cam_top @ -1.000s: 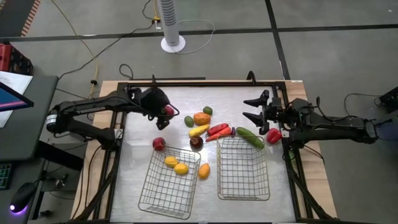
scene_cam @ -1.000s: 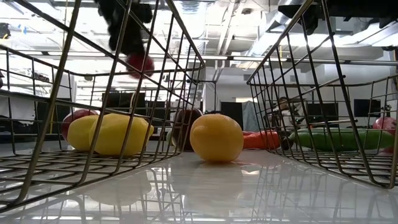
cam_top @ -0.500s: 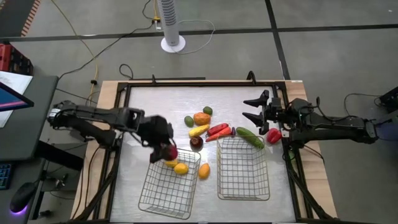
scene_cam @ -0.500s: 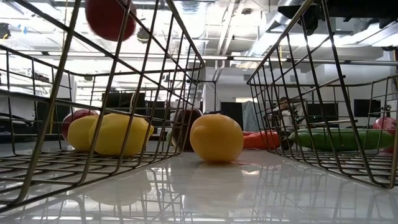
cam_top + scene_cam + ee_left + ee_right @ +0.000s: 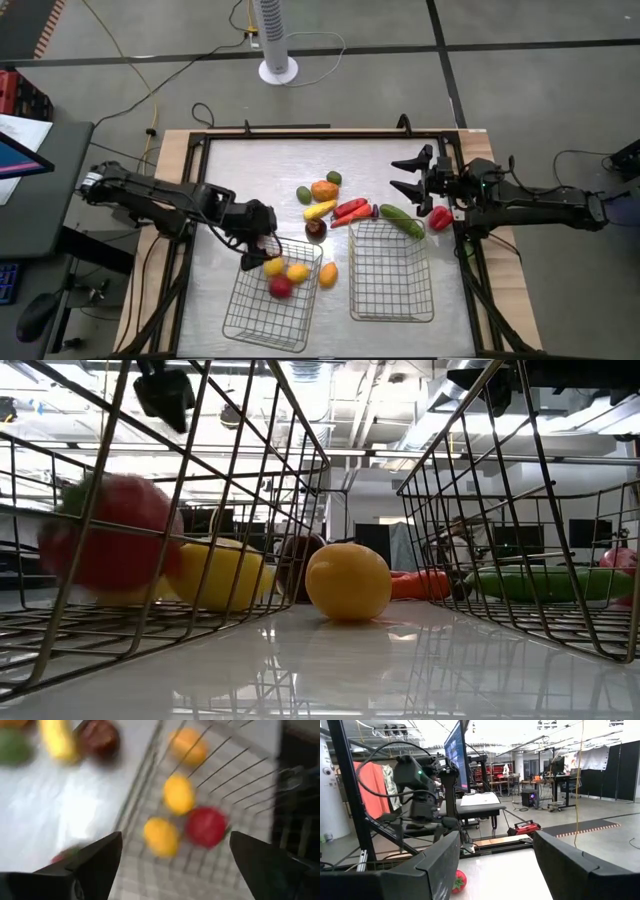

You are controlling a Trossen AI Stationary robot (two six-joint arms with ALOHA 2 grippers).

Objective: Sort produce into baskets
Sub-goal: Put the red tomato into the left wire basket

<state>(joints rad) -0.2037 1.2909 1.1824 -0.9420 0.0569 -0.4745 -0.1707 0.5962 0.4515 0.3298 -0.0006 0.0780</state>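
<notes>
Sorting is only begun on the desk [image 5: 300, 170]: of the two wire baskets along its near edge, the left basket [image 5: 262, 310] holds three pieces at its far end, two yellow pieces [image 5: 285, 268] and a round red piece [image 5: 281, 287] that blurs in the low view and looks just dropped, while the right basket [image 5: 392, 300] stands empty. Most of the produce lies loose at mid-desk: a long green cucumber [image 5: 401, 221] against the right basket's far rim, red chilies [image 5: 350, 210], a curved yellow piece [image 5: 319, 210], an orange piece [image 5: 324, 190], two small green pieces [image 5: 333, 178], a maroon piece [image 5: 315, 228] and an orange-yellow piece [image 5: 327, 274] in the gap between the baskets, nearer the left one. A red pepper [image 5: 439, 217] sits at the desk's right edge. By this count roughly eleven pieces are left to place. The left gripper [image 5: 262, 238] hangs over the far left corner of the left basket, its jaws spread wide and empty, touching nothing; its wrist view looks down between the parted fingers [image 5: 95, 865] on the three pieces in the mesh. The right gripper [image 5: 410, 175] waits above the desk's right edge near the red pepper, jaws apart and holding nothing.
</notes>
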